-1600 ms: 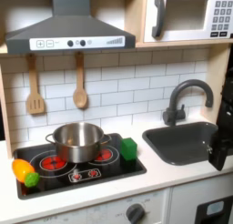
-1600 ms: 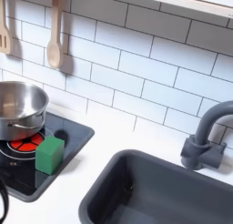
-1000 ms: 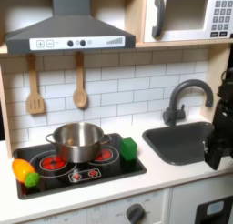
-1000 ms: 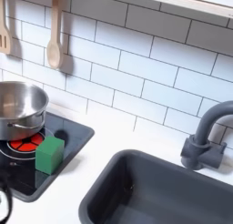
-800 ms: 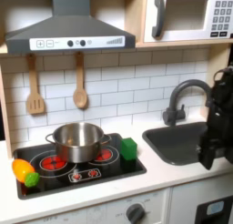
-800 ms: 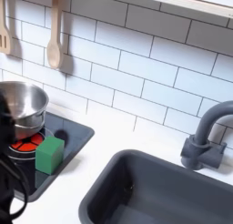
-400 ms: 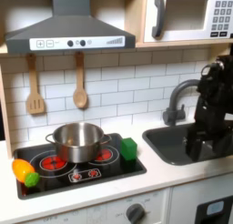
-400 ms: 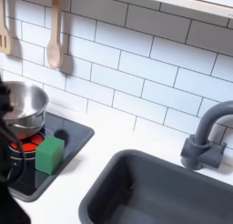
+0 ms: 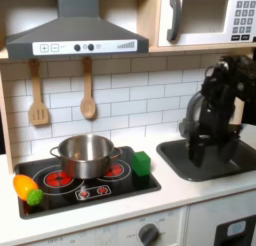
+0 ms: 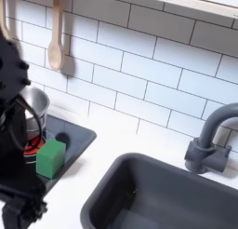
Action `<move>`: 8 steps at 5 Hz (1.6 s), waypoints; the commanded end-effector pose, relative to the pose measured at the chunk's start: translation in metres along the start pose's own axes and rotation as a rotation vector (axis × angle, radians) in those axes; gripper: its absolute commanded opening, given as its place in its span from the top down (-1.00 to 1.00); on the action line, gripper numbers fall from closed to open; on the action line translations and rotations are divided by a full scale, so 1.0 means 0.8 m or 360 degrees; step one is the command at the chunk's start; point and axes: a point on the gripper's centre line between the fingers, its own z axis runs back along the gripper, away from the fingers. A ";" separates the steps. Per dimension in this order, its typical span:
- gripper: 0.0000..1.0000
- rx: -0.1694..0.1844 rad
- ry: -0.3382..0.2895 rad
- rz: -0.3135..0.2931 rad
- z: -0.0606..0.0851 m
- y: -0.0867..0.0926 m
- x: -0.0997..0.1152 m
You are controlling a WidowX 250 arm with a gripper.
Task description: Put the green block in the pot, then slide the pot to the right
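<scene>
The block [image 9: 142, 163] sits on the stove [image 9: 85, 190] beside the pot [image 9: 85, 155]. The gripper [image 9: 208, 160] hangs over the sink [image 9: 235, 162]; finger state unclear.

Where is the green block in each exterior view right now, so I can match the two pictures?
First exterior view: the green block sits on the black cooktop, just right of the pot.
Second exterior view: the green block is at lower left, on the cooktop's right part, below the pot.
Shared landmark: the pot beside the block.
</scene>
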 end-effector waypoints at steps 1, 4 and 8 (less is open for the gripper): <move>-1.00 0.0014 -0.0010 -0.0028 -0.006 0.011 0.029; -1.00 0.0017 -0.0030 -0.0014 -0.014 0.027 0.077; -1.00 0.0033 -0.0023 -0.0002 -0.035 0.042 0.126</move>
